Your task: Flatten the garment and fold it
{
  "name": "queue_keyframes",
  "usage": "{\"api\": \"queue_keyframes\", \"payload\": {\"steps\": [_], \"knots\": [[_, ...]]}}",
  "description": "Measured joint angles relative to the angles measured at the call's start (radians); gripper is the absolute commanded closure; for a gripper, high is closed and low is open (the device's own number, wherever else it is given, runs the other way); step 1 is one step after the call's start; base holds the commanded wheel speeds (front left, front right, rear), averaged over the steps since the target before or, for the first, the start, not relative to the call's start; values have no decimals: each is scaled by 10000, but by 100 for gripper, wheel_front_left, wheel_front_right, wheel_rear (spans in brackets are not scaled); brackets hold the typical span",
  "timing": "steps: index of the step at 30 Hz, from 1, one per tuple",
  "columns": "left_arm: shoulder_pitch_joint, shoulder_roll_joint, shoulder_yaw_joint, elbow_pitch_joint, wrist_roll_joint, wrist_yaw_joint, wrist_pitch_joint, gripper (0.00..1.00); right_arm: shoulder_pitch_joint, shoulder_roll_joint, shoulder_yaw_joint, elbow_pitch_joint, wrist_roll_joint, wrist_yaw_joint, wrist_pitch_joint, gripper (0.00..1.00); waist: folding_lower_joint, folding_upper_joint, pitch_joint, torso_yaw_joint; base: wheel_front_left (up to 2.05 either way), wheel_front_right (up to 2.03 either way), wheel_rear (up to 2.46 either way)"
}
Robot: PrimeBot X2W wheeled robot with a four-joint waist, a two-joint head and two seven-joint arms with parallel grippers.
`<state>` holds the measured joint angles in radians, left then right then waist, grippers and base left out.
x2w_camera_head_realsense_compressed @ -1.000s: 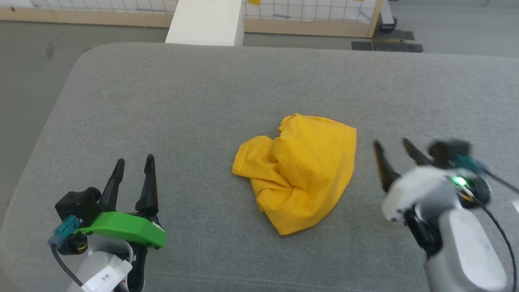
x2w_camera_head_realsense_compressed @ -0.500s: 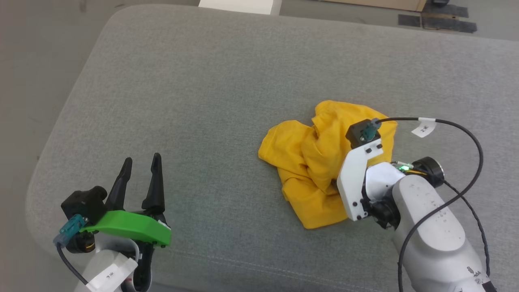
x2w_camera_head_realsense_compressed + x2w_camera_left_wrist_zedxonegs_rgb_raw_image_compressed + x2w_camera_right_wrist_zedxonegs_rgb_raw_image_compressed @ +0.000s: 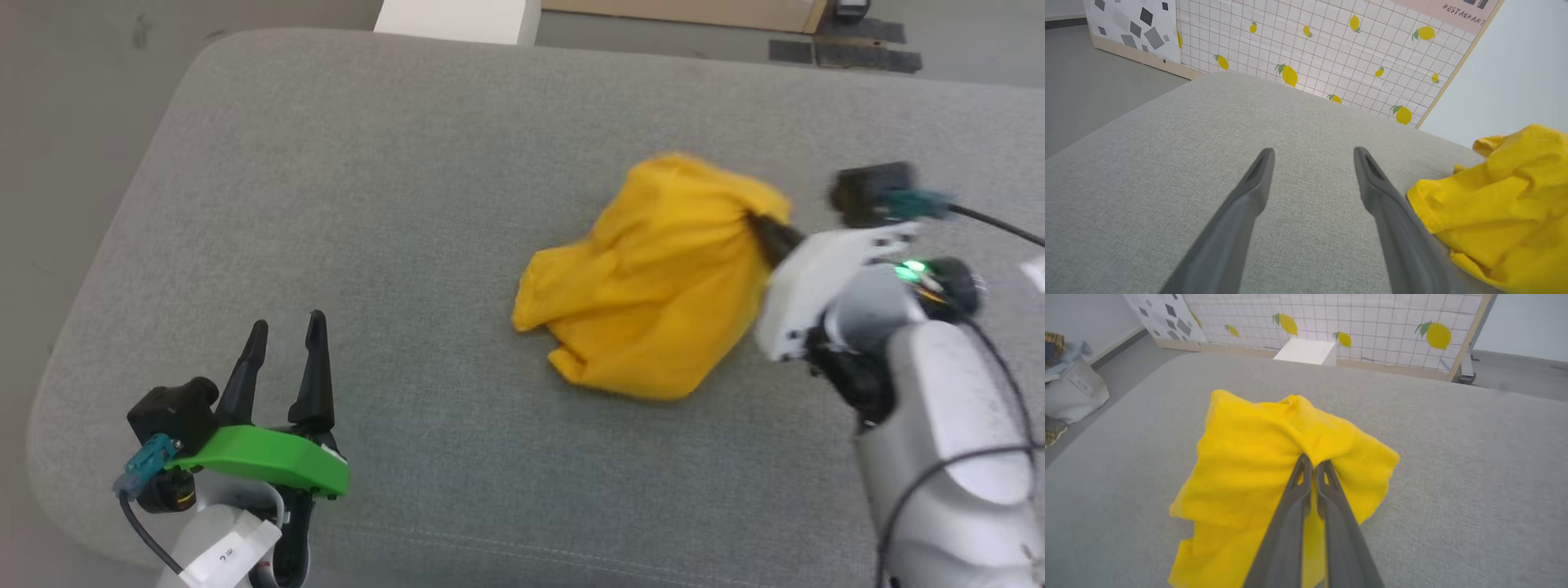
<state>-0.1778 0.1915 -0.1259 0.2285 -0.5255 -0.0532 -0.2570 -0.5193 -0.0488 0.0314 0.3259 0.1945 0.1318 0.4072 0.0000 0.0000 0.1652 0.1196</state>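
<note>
Shirt (image 3: 653, 278) lies bunched right of centre on the grey cushion (image 3: 367, 204). Right gripper (image 3: 1312, 462) is pinched on a raised fold. Left gripper (image 3: 287, 321) stands wide, empty, well apart. Judged light, limp and crease-prone: best taken at hems or shoulders.

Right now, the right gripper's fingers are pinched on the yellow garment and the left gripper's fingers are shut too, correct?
No: the left gripper has open fingers, as the left wrist view shows. The right gripper is pinched on the garment.
</note>
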Motion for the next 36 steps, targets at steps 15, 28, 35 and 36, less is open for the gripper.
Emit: {"api": "queue_keyframes", "payload": {"steps": [15, 28, 35, 36], "knots": [[79, -94, -100, 184, 52, 0, 4, 0, 4157, -8, -869, -184, 2027, 0, -389, 0, 0, 0, -502, -549, 0, 0, 0], [-1071, -617, -759, 251, -560, 205, 2353, 0, 3518, -15, -3409, -1087, 2052, 0, -3233, 0, 0, 0, -645, -1106, 0, 0, 0], [-3075, -1055, -2280, 1498, -675, 859, 6324, 0, 3568, -4, -3018, -888, 2366, 0, -3099, 0, 0, 0, -452, -1813, 0, 0, 0], [-3219, -1047, -2571, 1787, -581, 911, 6947, 0, 3573, -4, -2957, -832, 2399, 0, -3131, 0, 0, 1, -410, -1943, 0, 0, 0]]}}
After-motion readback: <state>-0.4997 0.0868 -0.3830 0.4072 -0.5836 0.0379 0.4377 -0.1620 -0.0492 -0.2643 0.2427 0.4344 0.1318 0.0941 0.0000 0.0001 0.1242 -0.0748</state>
